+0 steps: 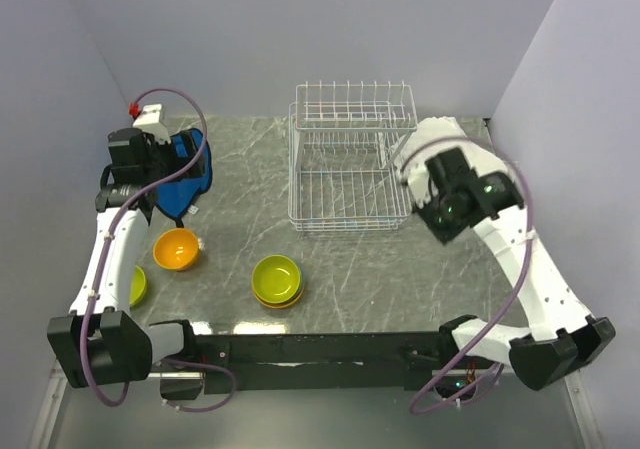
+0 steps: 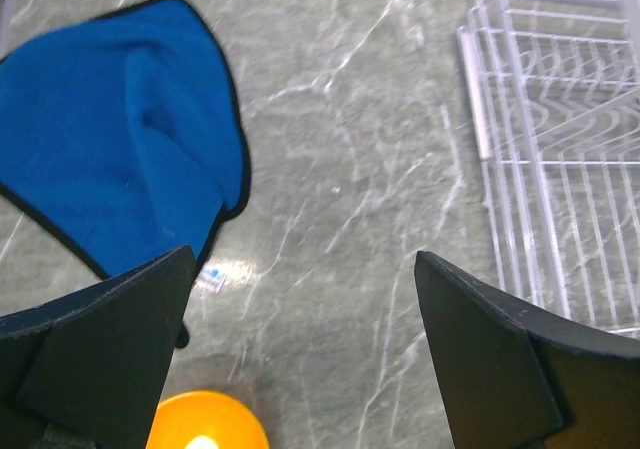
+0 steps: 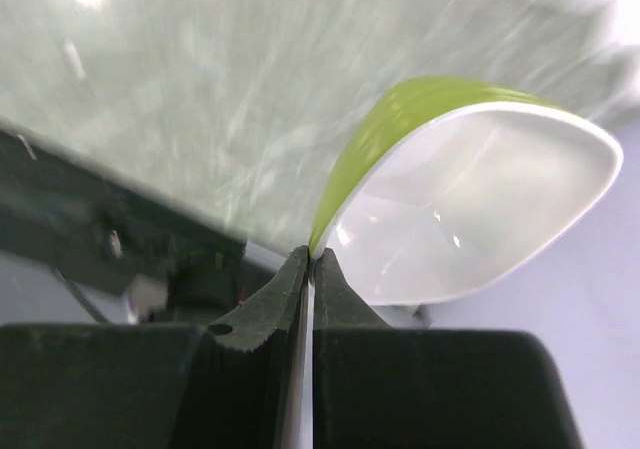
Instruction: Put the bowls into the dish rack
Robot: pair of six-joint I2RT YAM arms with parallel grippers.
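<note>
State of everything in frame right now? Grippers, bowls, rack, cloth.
left gripper: open, empty, over the table
right gripper: shut on held bowl's rim
held bowl: lifted, tilted, lime outside
dish rack: upright, no bowls in it
orange bowl: upright on table, empty
centre green bowl: upright, empty, outside rack
left green bowl: on table, partly hidden by left arm
blue cloth: rumpled on table

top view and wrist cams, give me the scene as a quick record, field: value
right gripper: shut on rim of held bowl, lime green outside, white inside
left gripper: open, empty, over table by blue cloth
dish rack: no bowls in it
on table: orange bowl; front green bowl; left green bowl, partly behind left arm
</note>
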